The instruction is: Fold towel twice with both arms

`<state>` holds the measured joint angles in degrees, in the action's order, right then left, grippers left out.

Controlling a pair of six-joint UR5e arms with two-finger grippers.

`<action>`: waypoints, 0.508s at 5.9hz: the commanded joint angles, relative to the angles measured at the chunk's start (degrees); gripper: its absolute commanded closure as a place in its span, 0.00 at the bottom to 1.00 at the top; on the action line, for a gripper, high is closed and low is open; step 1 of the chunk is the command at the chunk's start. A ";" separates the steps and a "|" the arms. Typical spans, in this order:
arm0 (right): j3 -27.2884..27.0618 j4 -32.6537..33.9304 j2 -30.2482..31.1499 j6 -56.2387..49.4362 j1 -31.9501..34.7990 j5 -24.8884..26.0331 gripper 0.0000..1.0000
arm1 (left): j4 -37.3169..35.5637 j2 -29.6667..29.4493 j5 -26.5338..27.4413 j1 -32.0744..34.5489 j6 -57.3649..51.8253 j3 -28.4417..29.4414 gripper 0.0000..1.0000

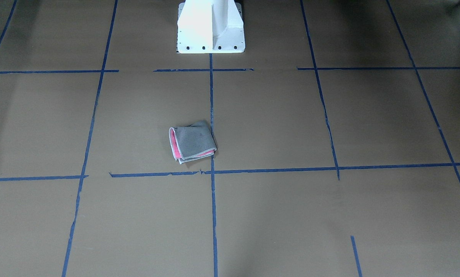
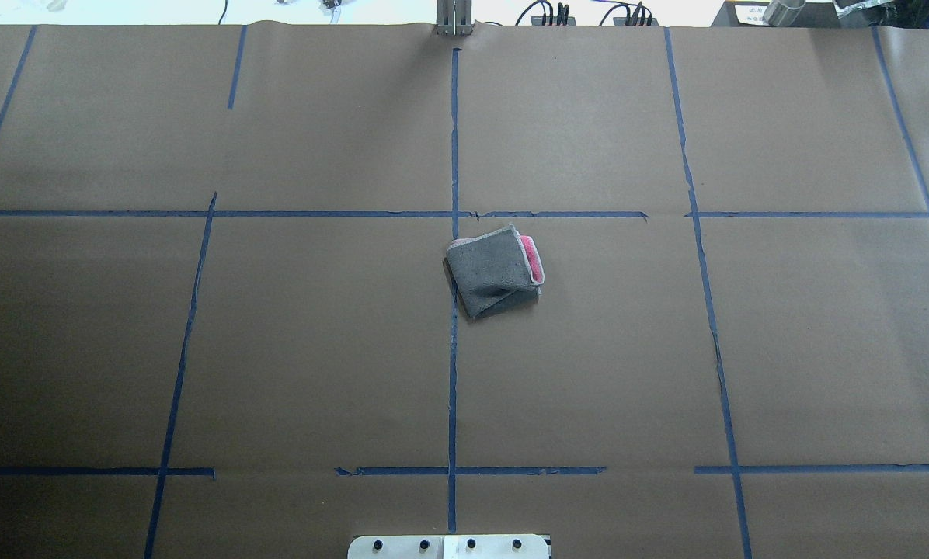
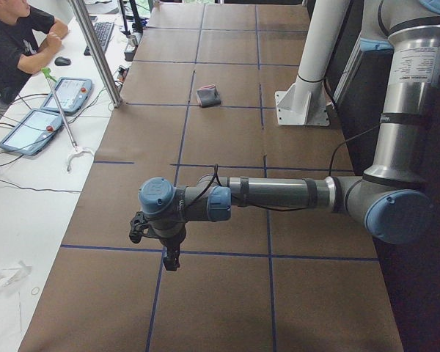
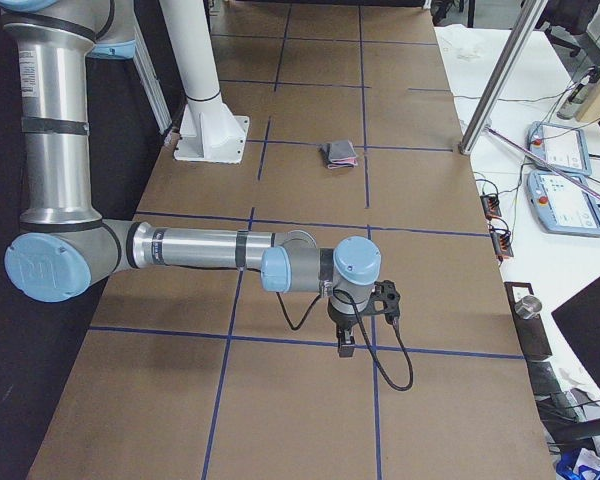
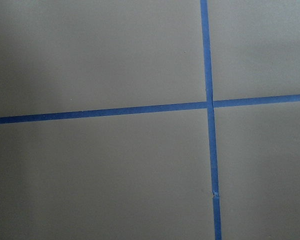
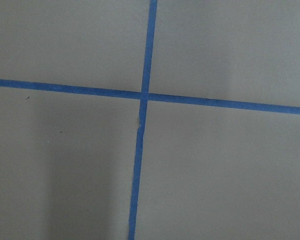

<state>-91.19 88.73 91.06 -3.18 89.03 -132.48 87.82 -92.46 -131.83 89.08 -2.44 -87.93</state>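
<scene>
- The table [image 2: 278,349], brown with blue tape [image 2: 453,373] lines, lies under our left claw [image 3: 173,262] and right claw [image 4: 346,346].
- Our left arm [image 3: 279,194] and right arm [image 4: 190,247] stretch level above it.
- The towel [image 2: 494,269] lies folded, grey outside with pink peeking out, between the claws and well apart from both.
- Each claw points down; whether its jaws are apart or together, we cannot tell.

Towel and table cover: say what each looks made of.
The towel looks like soft terry or microfibre cloth: matte, fuzzy grey face, pink inside, pale stitched edge. The table cover seems matte brown paper, rippled at its far edge. The blue lines look like tape, with torn ends.
</scene>
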 commanded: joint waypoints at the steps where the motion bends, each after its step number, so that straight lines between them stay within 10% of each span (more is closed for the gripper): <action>1: -0.04 0.13 -0.09 0.02 -0.09 -0.23 0.00 | 0.42 5.94 1.48 -2.68 3.75 -6.08 0.00; 3: 0.22 0.48 -0.01 0.10 -0.26 -0.50 0.00 | 3.22 9.75 1.48 -2.68 3.59 -6.56 0.00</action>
<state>-91.11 89.00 91.00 -3.10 88.85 -132.87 89.69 -84.18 -130.39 86.47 1.08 -94.53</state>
